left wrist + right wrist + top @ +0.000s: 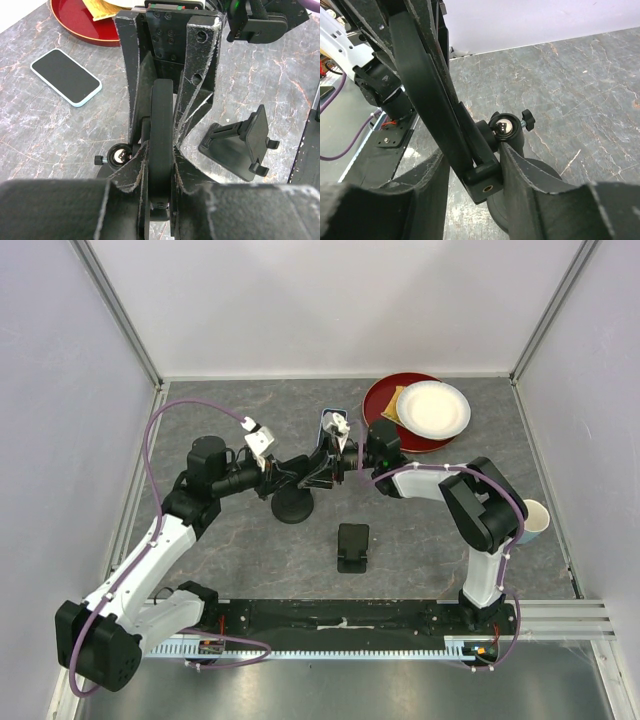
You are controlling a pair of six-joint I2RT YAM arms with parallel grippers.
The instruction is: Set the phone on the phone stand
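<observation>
The phone [330, 420] has a black screen and a pale blue case and lies flat on the table behind both grippers; it also shows in the left wrist view [66, 77]. The phone stand [292, 506] has a round black base, a ball joint [506, 127] and a flat holder plate [161, 110]. My left gripper [161, 160] is shut on the plate's edge. My right gripper [471, 157] faces it from the other side. Its jaws straddle the holder's bracket [482, 181]: one finger rests against it, and a sliver of table shows beside the other.
A small black folding stand [352, 545] sits nearer the arm bases, seen too from the left wrist [240, 147]. A red tray [385, 390] holding a white plate [432, 408] is at the back right. A paper cup [533, 520] stands by the right wall.
</observation>
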